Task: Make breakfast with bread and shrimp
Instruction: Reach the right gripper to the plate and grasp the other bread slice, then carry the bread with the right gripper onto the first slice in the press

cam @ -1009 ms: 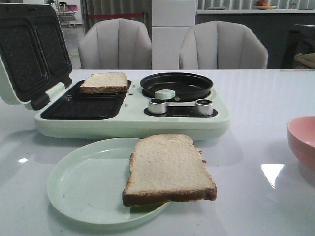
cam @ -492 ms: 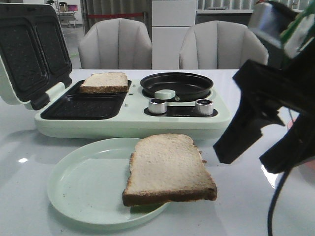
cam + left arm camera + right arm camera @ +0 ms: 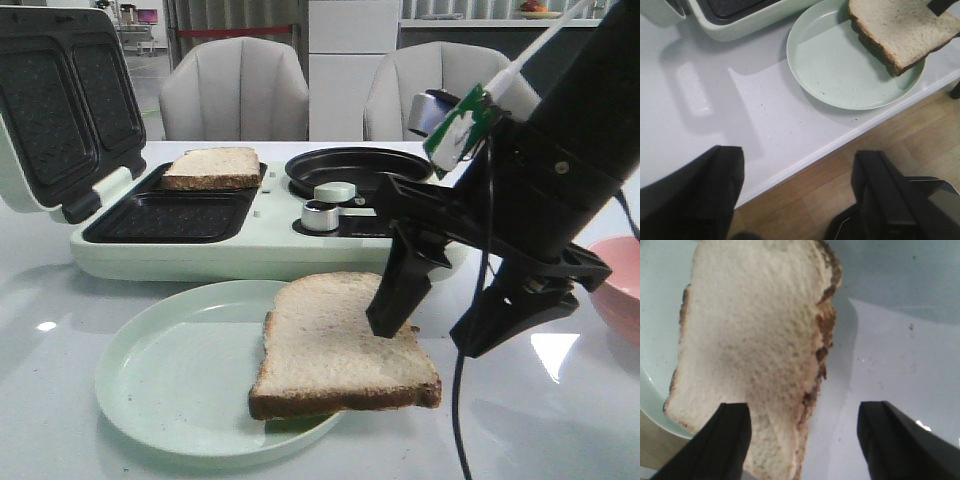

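One bread slice (image 3: 340,345) lies on the pale green plate (image 3: 160,370), overhanging its right rim. The second slice (image 3: 212,167) lies in the far tray of the open sandwich maker (image 3: 260,255). My right gripper (image 3: 428,335) is open and hangs just above the right edge of the plate's slice. In the right wrist view one finger is over the bread (image 3: 750,330) and the other over bare table, with the gripper (image 3: 802,440) straddling the crust. My left gripper (image 3: 795,195) is open and empty over the table's front edge, with the plate (image 3: 830,65) and the bread (image 3: 900,27) ahead of it. No shrimp shows.
The sandwich maker's lid (image 3: 60,100) stands open at the back left. A round black pan (image 3: 358,172) and a knob (image 3: 320,215) sit on its right half. A pink bowl (image 3: 620,290) stands at the right edge. Two chairs stand behind the table.
My right arm has come in from the right and moved left and down to the right edge of the plate's bread slice, jaws open. The bread has not moved.
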Robot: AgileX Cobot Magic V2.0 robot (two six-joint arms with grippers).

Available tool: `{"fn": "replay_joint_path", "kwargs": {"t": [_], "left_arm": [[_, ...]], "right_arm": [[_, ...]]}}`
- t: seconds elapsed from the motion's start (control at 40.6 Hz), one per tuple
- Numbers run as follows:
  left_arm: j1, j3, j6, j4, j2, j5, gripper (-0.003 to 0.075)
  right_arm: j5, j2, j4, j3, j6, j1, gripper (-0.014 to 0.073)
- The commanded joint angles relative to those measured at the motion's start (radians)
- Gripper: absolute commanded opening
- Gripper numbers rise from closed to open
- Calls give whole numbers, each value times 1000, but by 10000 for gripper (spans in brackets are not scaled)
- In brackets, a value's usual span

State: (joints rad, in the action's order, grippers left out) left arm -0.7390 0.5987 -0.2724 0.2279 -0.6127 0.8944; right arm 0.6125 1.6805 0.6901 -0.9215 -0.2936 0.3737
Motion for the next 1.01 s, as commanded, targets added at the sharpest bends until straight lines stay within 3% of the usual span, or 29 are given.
{"fn": "replay_joint_path", "kwargs": {"t": [0.0,0.222,0.295,0.492,0.615,0.738,0.984], "left_arm": [[-8,27,-1,7,-1,-56,511],[-8,27,-1,7,-1,-56,511],[-8,27,-1,7,-1,-56,511],[-8,27,-1,7,-1,-56,511],[-8,27,-1,7,-1,-56,511],[-8,27,-1,7,-1,-56,511],[-8,27,-1,7,-1,-56,511]], "right_arm": [[20,11,33,-66,-9,1,556],[72,80,33,-135,-15,1,543],[81,82,33,-143,-16,1,478],[85,82,33,-143,-17,1,204],[88,82,33,-143,-17,1,108],[98,77,33,-143,-17,1,62],[127,-37,33,-143,-17,1,61]]}}
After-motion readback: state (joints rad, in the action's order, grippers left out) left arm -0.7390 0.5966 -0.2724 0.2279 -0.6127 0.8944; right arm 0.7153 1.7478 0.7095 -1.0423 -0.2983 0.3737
